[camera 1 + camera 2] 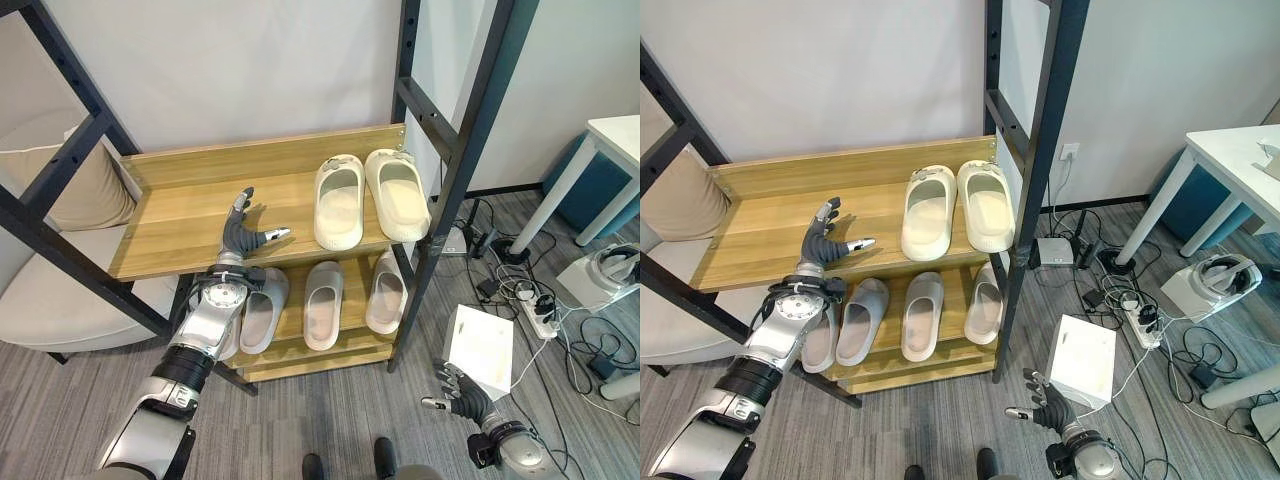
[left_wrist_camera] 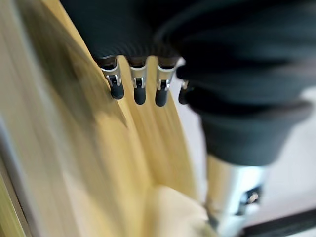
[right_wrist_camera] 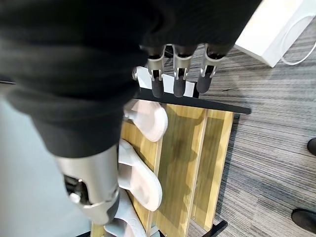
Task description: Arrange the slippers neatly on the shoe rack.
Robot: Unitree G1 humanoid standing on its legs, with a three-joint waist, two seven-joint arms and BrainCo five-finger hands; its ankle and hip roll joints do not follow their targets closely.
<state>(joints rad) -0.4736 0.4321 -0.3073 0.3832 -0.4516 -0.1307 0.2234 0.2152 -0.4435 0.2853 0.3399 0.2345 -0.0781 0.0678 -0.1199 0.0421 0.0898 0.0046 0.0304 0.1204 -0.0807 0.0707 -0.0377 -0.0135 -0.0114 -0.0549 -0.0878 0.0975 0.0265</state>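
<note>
We saw the rack [image 1: 210, 215], black frame and wooden shelves, against the white wall [image 1: 230, 70]. To its left sat a pale sofa [image 1: 40, 290] with a tan cushion [image 1: 90, 190]; to its right a white table [image 1: 620, 135], and on the grey floor [image 1: 320, 430] a white box [image 1: 480, 345] beside a power strip [image 1: 535, 318].

On the right end of the upper shelf [image 1: 170, 235] lay a cream pair [image 1: 365, 197], side by side and touching, toes toward the wall. On the lower shelf [image 1: 345, 345] we counted grey slippers [image 1: 325, 303] in a row, toes also to the wall, the leftmost partly hidden behind our left arm.

Our left hand [image 1: 243, 235] was above the bare left part of the upper shelf, fingers spread straight and holding nothing. Our right hand [image 1: 462, 394] hung low over the floor just in front of the box, fingers loosely apart and empty; its wrist camera showed the lower shelf and slippers past the fingertips [image 3: 178, 88].
</note>
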